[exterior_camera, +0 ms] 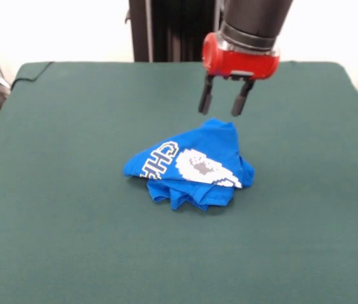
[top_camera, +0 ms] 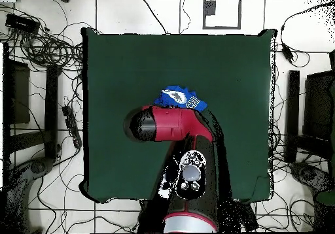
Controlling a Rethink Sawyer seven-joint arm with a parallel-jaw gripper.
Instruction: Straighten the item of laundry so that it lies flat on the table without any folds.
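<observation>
The bright blue T-shirt (exterior_camera: 194,166) lies crumpled in a folded heap near the middle of the dark green table (exterior_camera: 71,190). Its white-and-grey pixelated graphic and white outlined letters face up. My gripper (exterior_camera: 223,109) hangs just above the shirt's far edge, open and empty, its two dark fingers apart and clear of the cloth. In the overhead view the red arm covers the gripper and part of the shirt (top_camera: 181,99), which shows just beyond the arm on the table (top_camera: 118,68).
Cables and dark stands (top_camera: 46,55) lie on the floor around the table. The robot's black pedestal (exterior_camera: 166,31) stands at the table's far side.
</observation>
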